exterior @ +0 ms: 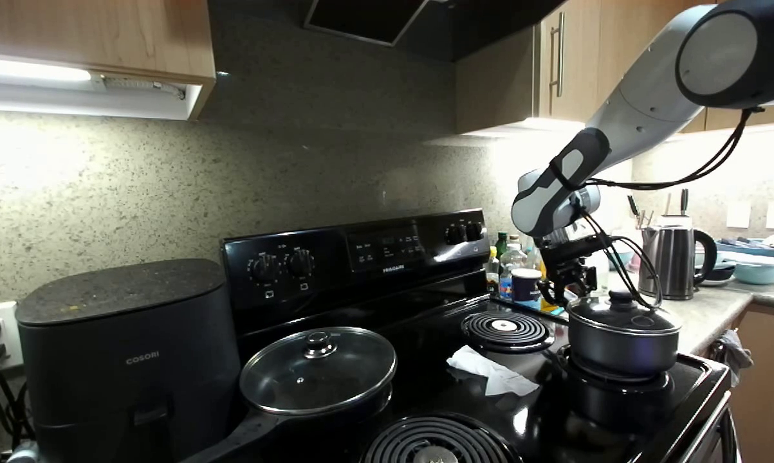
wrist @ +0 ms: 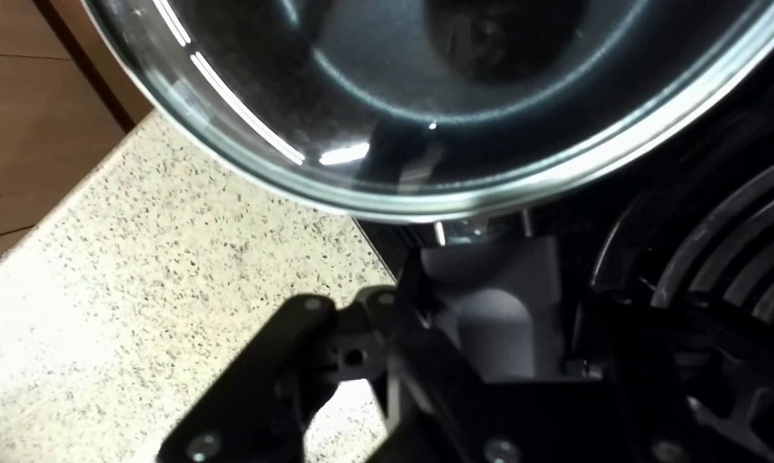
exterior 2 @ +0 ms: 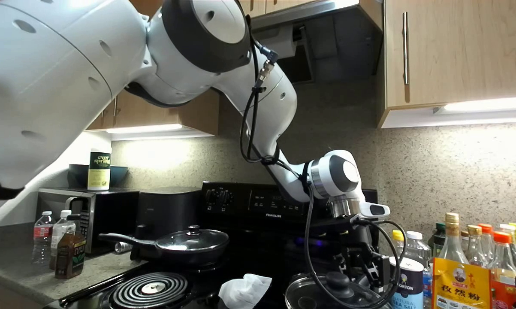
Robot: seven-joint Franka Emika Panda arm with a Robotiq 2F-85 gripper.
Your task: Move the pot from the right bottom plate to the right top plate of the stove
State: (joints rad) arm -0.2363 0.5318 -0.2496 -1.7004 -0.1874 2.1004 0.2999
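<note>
Between fingers (wrist: pixel 412 302), pot handle (wrist: pixel 493 269) (wrist view clearest)

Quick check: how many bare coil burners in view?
2: the right top plate behind the pot, and a large coil in front of the glass-lidded pan. Pot and pan may hide others.

I'm working remotely in a kitchen: a stove (exterior: pixel 422 363) with coil burners (exterior: pixel 506 334), 1 pot (exterior: pixel 621 344) and 1 pan (exterior: pixel 316 379) on it, a range hood (exterior 2: pixel 345 53) above it and a speckled backsplash (exterior: pixel 335 170) behind. Light-wood cabinets (exterior 2: pixel 459 56) hang higher, to either side of the stove. Just beside it I see bottles (exterior 2: pixel 504 251) and Morton salt (exterior 2: pixel 411 284); on the counter (exterior: pixel 709 314) near it, 1 kettle (exterior: pixel 665 265).
</note>
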